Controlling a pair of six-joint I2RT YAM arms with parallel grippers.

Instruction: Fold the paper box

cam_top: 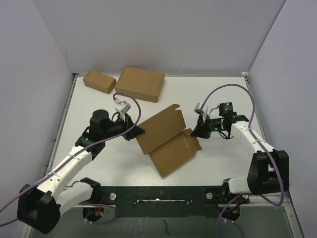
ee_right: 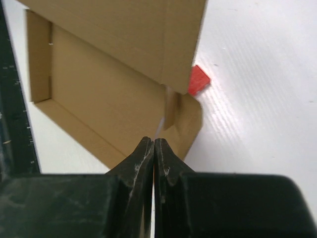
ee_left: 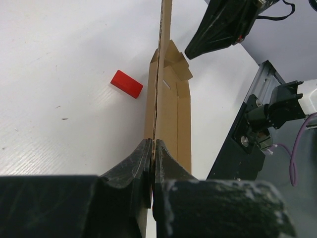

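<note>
Centre-left: the left gripper (cam_top: 136, 131) is clamped shut on the raised panel of the paper box (cam_top: 168, 141), probably to keep it upright at the crease. Mid-frame: the box is spread on the bench (cam_top: 218, 89). Centre-right: the right gripper (cam_top: 194, 133) is closed on the corner flap, holding its edge.

Paper box (cam_top: 166, 139) filling mid-table, small box (cam_top: 99, 81) and large box (cam_top: 140, 84) blocking far left, red block (ee_left: 127, 84) just beside paper box, open table (cam_top: 218, 89) far right
</note>
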